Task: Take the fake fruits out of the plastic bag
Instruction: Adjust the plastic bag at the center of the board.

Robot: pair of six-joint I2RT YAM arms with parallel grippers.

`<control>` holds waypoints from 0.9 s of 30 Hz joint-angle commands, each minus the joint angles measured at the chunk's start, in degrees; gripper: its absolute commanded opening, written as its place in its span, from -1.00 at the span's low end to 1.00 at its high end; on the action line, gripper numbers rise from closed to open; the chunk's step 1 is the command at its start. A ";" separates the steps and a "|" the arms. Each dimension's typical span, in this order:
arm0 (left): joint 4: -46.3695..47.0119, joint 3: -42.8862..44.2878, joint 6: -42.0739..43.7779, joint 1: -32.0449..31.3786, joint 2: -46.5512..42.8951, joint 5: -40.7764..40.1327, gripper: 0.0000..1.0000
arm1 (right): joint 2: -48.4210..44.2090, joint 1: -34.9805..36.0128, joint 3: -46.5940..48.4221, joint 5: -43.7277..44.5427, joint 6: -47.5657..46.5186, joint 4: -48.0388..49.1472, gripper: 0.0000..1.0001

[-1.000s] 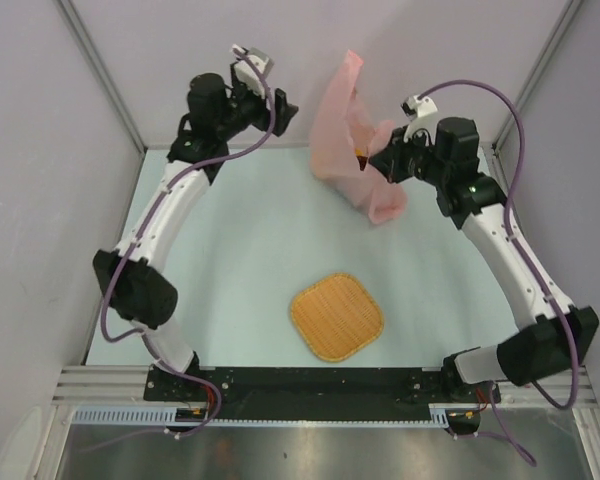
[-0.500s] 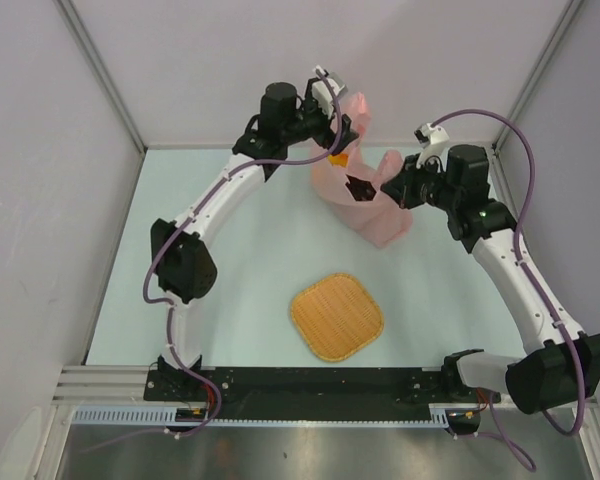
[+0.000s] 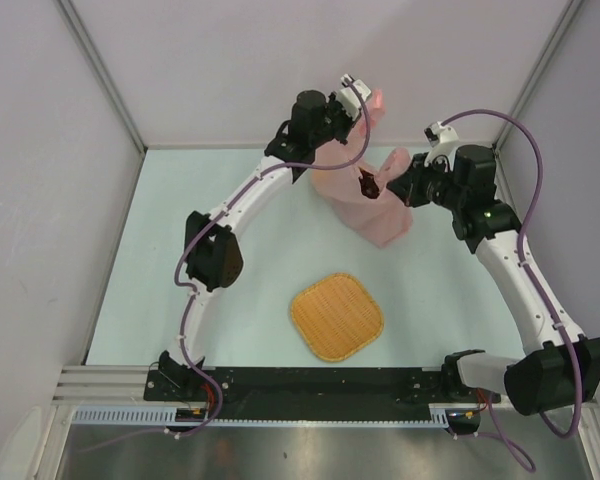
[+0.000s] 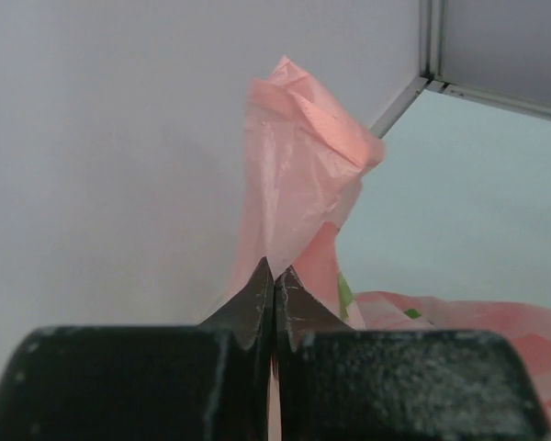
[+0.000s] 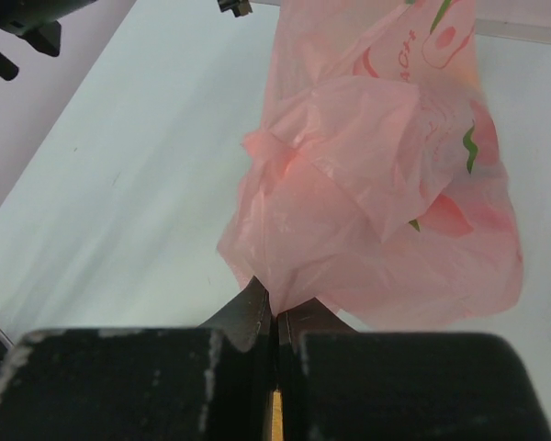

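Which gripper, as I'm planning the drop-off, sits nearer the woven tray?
Right. The right gripper, shut on the pink plastic bag, hangs beyond the woven tray; the left gripper pinches the bag's top farther back.

— What's lying on the pale bench [image 3: 270, 250]?
— A woven orange tray [image 3: 336, 316], flat near the front. The pink plastic bag [image 3: 375, 205] hangs farther back; whether it touches, I can't tell.
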 commanded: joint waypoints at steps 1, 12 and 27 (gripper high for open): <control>6.24 4.07 1.53 1.85 -1.91 -3.39 -1.00 | 3.98 0.16 3.93 -1.22 -0.72 3.25 -0.97; 7.31 8.11 3.64 16.51 -8.76 -6.03 -1.00 | 43.13 0.50 52.74 5.01 4.19 11.17 -1.00; -6.40 -51.25 -15.51 15.85 -55.50 2.06 -1.00 | 33.18 4.29 34.59 -1.22 -8.63 13.89 -1.00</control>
